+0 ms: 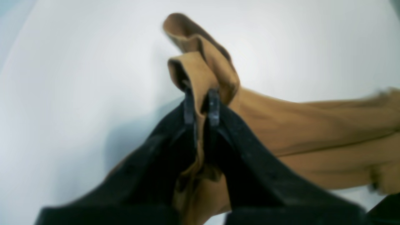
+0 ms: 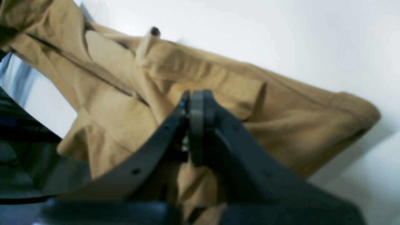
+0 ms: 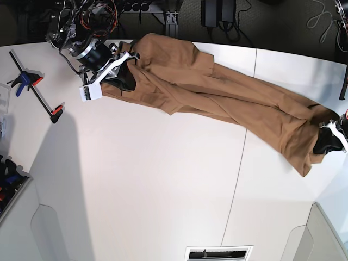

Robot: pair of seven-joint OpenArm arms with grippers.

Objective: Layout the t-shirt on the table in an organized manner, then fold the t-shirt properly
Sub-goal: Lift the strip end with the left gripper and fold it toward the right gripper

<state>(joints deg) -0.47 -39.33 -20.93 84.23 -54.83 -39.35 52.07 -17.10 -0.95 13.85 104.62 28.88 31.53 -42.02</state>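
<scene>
Left wrist view: left tool [image 1: 201,103], black and two-fingered, clamped on a rolled fold of the plain tan-brown cotton t-shirt [image 1: 312,131], a curl of fabric poking up past the tips. Cloth trailing off to the right, lifted clear of the smooth white tabletop [image 1: 78,78] just here.

Right wrist view: right tool [image 2: 197,103] pressed fully together, tan fabric [image 2: 218,84] bunched around and under the fingers; looks pinched on a thin layer, though the exact layer caught is too blurred to tell. Hem and folds sprawling toward the upper left, white tabletop [image 2: 281,31] beyond.

Base view: t-shirt [image 3: 217,92] stretched as a long twisted band across the tabletop [image 3: 136,179], from the right tool [image 3: 117,68] at upper left to the left tool [image 3: 329,138] at the far right edge. Dark seam line crossing under the cloth.

Risks from here: garment stretched but twisted, not flat, so pulling harder likely tightens the rope rather than spreading it. Left grip on a small rolled fold, prone to slipping out under tension. Left tool close to the tabletop's edge, cloth liable to drape over it.
</scene>
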